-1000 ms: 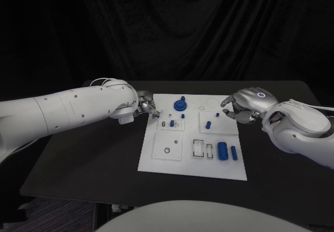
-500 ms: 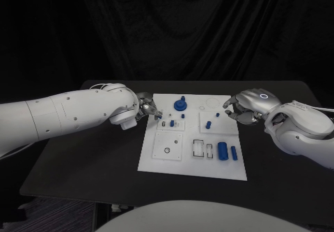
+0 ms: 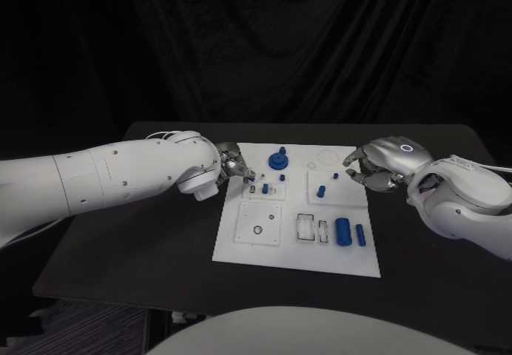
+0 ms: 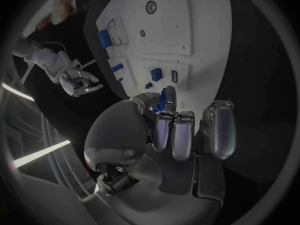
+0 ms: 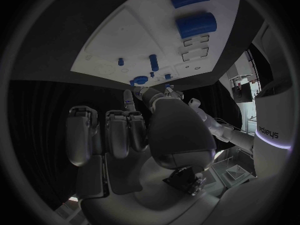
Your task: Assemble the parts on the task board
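The white task board point(image 3: 267, 248) lies mid-table. My left hand point(image 3: 233, 167) hovers over the board's far left edge and pinches a small blue part point(image 4: 167, 97) between thumb and fingers. My right hand point(image 3: 374, 168) hangs at the board's far right edge with its fingers curled in, and nothing shows in them. A blue knobbed part point(image 3: 277, 160) stands at the far end of the board. Small blue pegs point(image 3: 320, 191) stand in the middle blocks. A thick blue cylinder point(image 3: 342, 230) and a thin one point(image 3: 359, 234) lie near the front right.
The black table point(image 3: 128, 244) has bare room left and right of the board. A dark curtain hangs behind the table. Open slots point(image 3: 306, 226) and a round hole point(image 3: 256, 230) show in the board's front half.
My left hand has slid a little to the right, further over the board's left edge, with the blue part in it. The right hand has barely moved.
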`<action>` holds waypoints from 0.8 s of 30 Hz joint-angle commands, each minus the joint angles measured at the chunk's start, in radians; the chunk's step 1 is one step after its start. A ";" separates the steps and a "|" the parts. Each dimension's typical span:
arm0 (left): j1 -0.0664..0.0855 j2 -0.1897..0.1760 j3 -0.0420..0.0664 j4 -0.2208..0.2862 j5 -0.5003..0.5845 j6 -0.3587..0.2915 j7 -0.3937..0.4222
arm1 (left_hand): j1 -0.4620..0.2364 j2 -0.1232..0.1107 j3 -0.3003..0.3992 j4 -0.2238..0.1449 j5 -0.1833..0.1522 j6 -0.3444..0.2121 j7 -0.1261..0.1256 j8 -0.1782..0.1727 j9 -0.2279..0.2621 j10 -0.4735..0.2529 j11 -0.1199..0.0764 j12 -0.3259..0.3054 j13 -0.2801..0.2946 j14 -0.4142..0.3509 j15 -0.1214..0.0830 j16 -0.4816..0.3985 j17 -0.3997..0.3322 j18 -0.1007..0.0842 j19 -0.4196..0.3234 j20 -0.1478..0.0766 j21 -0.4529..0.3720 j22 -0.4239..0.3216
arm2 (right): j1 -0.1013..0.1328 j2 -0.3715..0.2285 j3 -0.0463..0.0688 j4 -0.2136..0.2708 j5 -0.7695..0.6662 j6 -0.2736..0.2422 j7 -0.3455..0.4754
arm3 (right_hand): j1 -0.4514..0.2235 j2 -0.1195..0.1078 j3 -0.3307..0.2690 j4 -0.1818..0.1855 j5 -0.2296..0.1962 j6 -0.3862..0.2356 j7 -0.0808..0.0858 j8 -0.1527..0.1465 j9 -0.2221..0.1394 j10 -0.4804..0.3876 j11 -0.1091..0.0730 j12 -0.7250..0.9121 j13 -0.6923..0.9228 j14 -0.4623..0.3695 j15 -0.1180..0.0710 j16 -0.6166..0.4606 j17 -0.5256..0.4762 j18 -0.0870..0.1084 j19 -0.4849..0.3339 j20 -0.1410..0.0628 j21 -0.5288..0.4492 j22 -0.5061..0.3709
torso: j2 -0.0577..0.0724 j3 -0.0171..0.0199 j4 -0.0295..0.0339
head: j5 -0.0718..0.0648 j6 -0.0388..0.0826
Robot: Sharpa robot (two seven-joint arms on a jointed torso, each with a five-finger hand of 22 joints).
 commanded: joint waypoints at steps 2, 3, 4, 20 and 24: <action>-0.012 0.005 0.000 0.003 -0.063 -0.006 0.003 | 0.002 0.014 0.024 -0.015 0.004 0.024 -0.021 0.002 -0.001 0.056 -0.006 -0.006 0.222 0.104 -0.006 0.003 0.263 0.014 0.003 -0.008 -0.006 0.194 | -0.002 0.000 0.001 0.001 0.000 -0.003 -0.021 | 0.001 0.012 0.004 -0.001 0.006 0.006 -0.004 -0.003 -0.001 0.047 -0.009 -0.007 0.191 0.080 -0.008 0.000 0.152 0.002 0.057 -0.005 0.005 0.229 | -0.001 -0.0001 -0.0013 | 0.000 0.000; -0.015 0.006 0.000 0.003 -0.070 -0.004 0.003 | 0.002 0.014 0.024 -0.015 0.004 0.024 -0.021 0.002 -0.001 0.057 -0.006 -0.004 0.223 0.104 -0.006 0.003 0.263 0.014 0.004 -0.008 -0.005 0.195 | -0.002 0.000 0.001 0.001 0.000 -0.003 -0.021 | 0.001 0.012 0.004 -0.001 0.006 0.006 -0.004 -0.003 -0.001 0.047 -0.009 -0.007 0.191 0.080 -0.008 0.000 0.152 0.002 0.057 -0.005 0.005 0.229 | -0.001 -0.0002 -0.0016 | 0.001 0.000; -0.017 0.007 0.000 0.004 -0.075 -0.003 0.003 | 0.002 0.014 0.024 -0.015 0.004 0.024 -0.021 0.002 -0.001 0.057 -0.006 -0.004 0.223 0.104 -0.006 0.003 0.263 0.013 0.004 -0.008 -0.004 0.195 | -0.002 0.000 0.001 0.001 0.000 -0.003 -0.021 | 0.001 0.012 0.004 -0.001 0.006 0.006 -0.004 -0.003 -0.001 0.047 -0.009 -0.007 0.191 0.080 -0.008 0.000 0.152 0.002 0.057 -0.005 0.005 0.229 | -0.001 -0.0004 -0.0016 | 0.001 0.000; -0.033 0.013 0.000 -0.008 -0.093 -0.012 0.014 | 0.000 0.020 0.027 -0.012 0.007 0.023 -0.020 0.002 -0.001 0.059 -0.006 -0.002 0.224 0.104 -0.006 0.003 0.263 0.013 0.005 -0.008 -0.003 0.195 | -0.003 -0.002 0.001 -0.001 0.000 -0.008 -0.019 | 0.001 0.012 0.005 -0.001 0.006 0.007 -0.004 -0.003 -0.001 0.047 -0.009 -0.006 0.192 0.080 -0.008 0.000 0.152 0.002 0.056 -0.005 0.005 0.229 | -0.001 -0.0004 -0.0002 | 0.000 0.000; -0.035 0.013 0.000 -0.011 -0.093 -0.011 0.017 | 0.000 0.020 0.027 -0.012 0.007 0.023 -0.020 0.002 -0.001 0.059 -0.006 -0.002 0.224 0.104 -0.006 0.003 0.263 0.013 0.005 -0.008 -0.003 0.195 | -0.003 -0.001 0.001 -0.001 0.000 -0.008 -0.019 | 0.001 0.012 0.005 -0.001 0.006 0.007 -0.004 -0.003 -0.001 0.047 -0.009 -0.006 0.192 0.080 -0.008 0.000 0.152 0.002 0.056 -0.005 0.005 0.229 | -0.001 -0.0008 -0.0001 | 0.000 0.000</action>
